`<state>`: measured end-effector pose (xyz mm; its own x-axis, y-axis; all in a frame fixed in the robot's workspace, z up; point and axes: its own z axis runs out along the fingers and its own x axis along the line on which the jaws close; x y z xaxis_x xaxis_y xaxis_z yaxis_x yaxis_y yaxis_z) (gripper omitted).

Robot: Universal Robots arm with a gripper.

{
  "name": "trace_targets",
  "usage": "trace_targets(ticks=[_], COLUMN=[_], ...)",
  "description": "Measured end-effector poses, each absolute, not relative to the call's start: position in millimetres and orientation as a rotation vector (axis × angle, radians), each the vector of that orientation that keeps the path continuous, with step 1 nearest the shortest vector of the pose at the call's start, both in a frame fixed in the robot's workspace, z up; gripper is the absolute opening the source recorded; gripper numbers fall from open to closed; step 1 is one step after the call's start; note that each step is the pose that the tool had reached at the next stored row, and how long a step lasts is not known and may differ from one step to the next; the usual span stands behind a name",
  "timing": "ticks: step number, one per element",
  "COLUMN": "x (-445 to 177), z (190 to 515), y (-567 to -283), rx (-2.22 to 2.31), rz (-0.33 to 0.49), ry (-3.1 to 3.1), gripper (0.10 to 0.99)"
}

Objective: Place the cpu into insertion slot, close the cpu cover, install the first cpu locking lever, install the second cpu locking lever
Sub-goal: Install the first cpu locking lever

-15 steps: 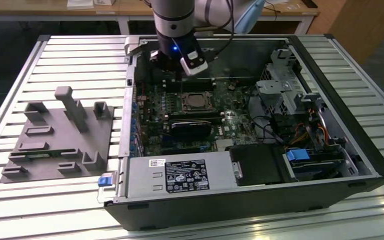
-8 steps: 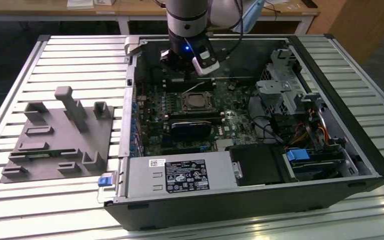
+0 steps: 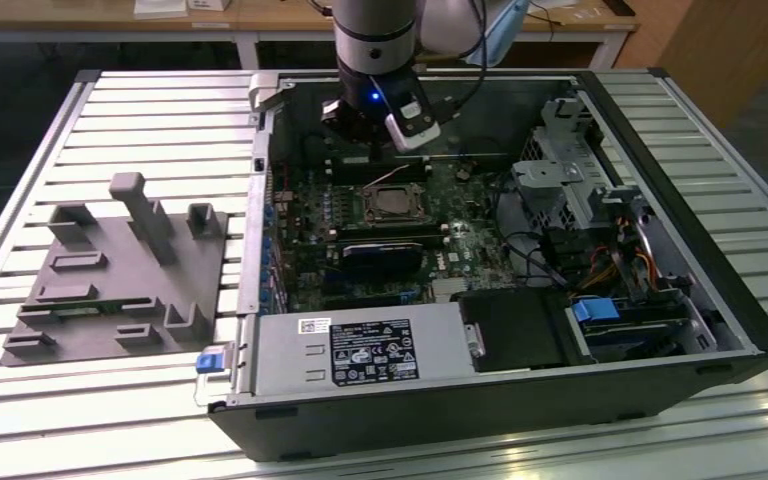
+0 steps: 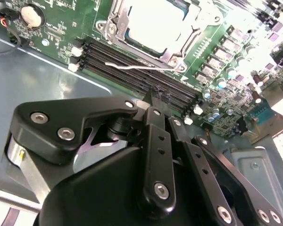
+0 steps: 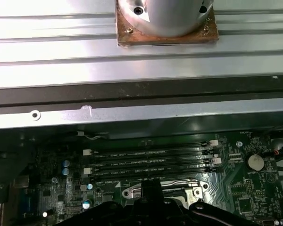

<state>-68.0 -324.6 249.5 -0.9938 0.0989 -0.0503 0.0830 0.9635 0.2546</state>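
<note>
The cpu (image 4: 153, 21) lies flat in the insertion slot (image 3: 368, 205), its silvery top bright. The cpu cover (image 4: 114, 19) frames it and looks lowered over it. A thin wire lever (image 4: 141, 68) stretches loose over the black memory slots (image 4: 132, 66) beside the socket. My gripper (image 4: 155, 100) hangs just above those memory slots, a short way from the socket, fingers together with nothing between them. In the exterior view the gripper (image 3: 357, 130) is on the far side of the cpu (image 3: 391, 207). In the first wrist view the gripper (image 5: 148, 188) covers part of the socket rim (image 5: 132, 191).
The open computer case wall (image 3: 261, 200) stands toward the exterior view's left. A drive cage (image 3: 584, 190) and cables sit toward its right, a power supply (image 3: 357, 350) at the front. A grey fixture (image 3: 117, 270) lies outside the case. A black module (image 3: 384, 260) sits on the near side of the socket.
</note>
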Motion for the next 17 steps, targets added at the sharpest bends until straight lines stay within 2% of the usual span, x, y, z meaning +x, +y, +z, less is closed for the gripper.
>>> trace_targets(ticks=[17], x=[-68.0], z=[241.5], y=[-324.7], rx=[0.113], rz=[0.358], ry=[2.899], gripper=[0.102])
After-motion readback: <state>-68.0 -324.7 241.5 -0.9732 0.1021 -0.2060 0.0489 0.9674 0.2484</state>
